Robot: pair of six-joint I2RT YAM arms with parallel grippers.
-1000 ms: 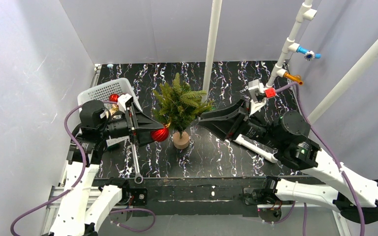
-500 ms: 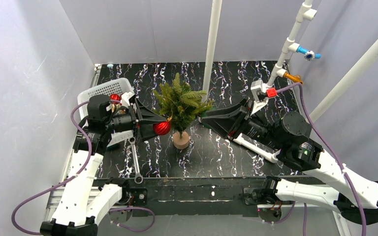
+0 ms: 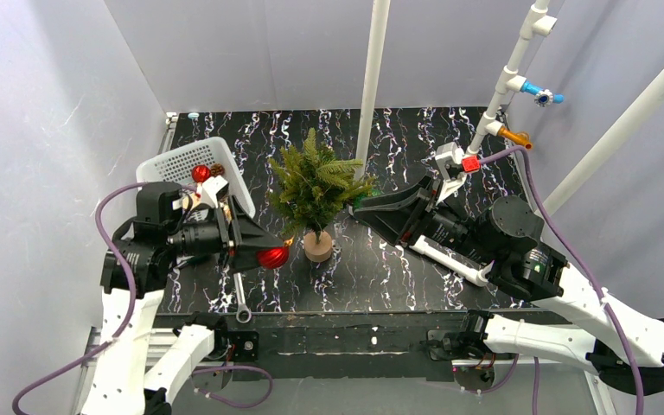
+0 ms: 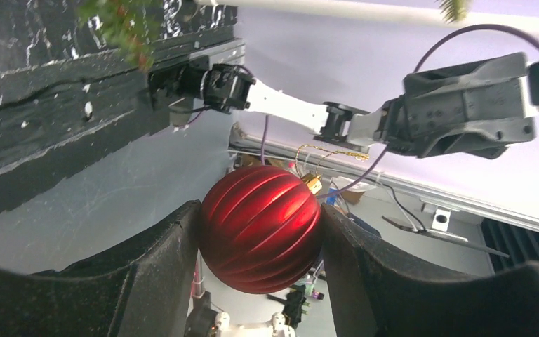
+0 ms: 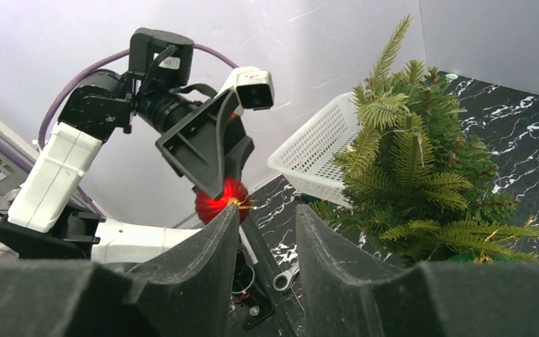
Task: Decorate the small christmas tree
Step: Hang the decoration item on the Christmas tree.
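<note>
Red, ribbed and glossy, a round ornament ball (image 4: pixel 260 228) is pinched at its sides between the two black fingers (image 4: pixel 161 260) of the left gripper (image 3: pixel 268 256). A small gold cap (image 4: pixel 314 184) sits on the ball, and a thin gold thread loop (image 4: pixel 326 149) rises from it. In the top view the ball hangs low at the left front of the small artificial green christmas tree (image 3: pixel 316 183). Its cap end is turned toward the tree, close to the lowest branches; whether it touches them cannot be told. The tree stands upright on its short round tan wooden base (image 3: pixel 317 247), near the middle of the black table with white marbled veins (image 3: pixel 415 130) and just in front of a white vertical pole (image 3: pixel 372 78).

The right gripper (image 5: pixel 265 239) lies at the tree's right side. Its black fingers (image 5: pixel 196 274) point at the middle branches and stand parted by a narrow gap with nothing between them. Their tips are near the foliage, but contact cannot be made out.

A white plastic lattice basket (image 3: pixel 177 162) sits at the rear left of the table, behind the left arm. It holds another red ball (image 3: pixel 200 173) and a small brown pinecone-like piece (image 3: pixel 217 169). A silver wrench (image 3: pixel 240 298) lies flat on the table near the front edge, close to the left gripper.
</note>
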